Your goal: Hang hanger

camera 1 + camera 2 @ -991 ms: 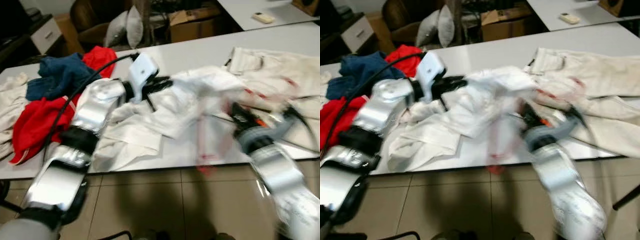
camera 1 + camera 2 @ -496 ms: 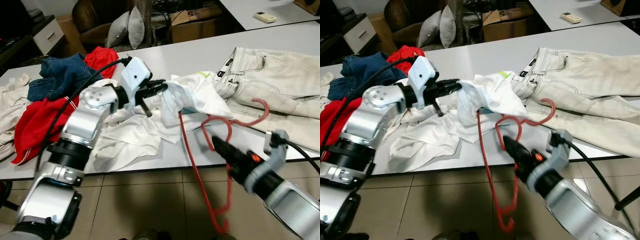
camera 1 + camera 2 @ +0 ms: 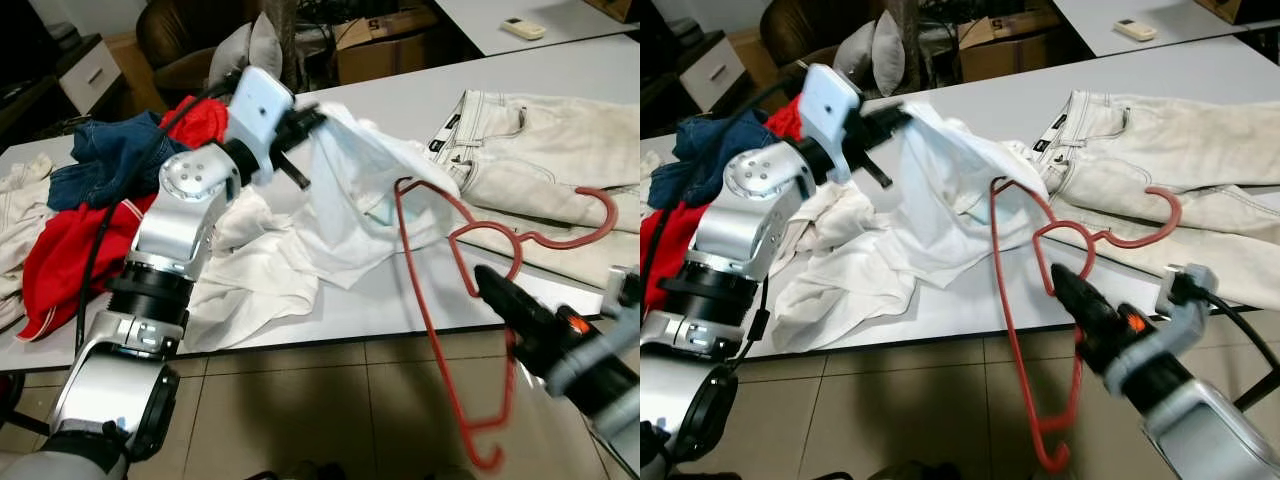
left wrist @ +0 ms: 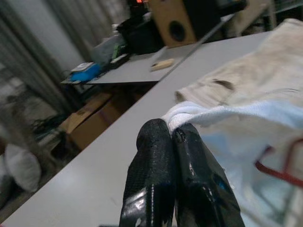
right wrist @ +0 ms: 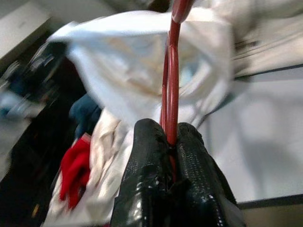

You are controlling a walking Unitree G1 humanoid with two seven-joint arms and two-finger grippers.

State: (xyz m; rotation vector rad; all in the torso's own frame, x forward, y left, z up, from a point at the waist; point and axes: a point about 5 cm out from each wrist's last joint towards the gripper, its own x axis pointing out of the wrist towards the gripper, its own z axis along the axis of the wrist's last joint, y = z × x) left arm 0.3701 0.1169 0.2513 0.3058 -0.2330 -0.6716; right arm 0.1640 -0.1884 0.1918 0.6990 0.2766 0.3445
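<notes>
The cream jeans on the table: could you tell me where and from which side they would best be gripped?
Probably the waistband of the jeans, coming from above on the robot's left: it lies flat, bare and thick-edged, while the hanger crosses the legs.

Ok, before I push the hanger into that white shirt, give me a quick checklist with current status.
1. Right gripper shut on the red hanger: ok.
2. Left gripper pinching the white shirt edge, lifted off the table: ok.
3. One hanger shoulder inside the shirt: not yet, the upper end sits in front of the fabric.
4. Other hanger end free: ok, it hangs below the table edge.
5. Hook clear of the beige trousers: cannot tell, it hovers over them.
6. Which shirt opening the hanger is to enter: cannot tell.
</notes>
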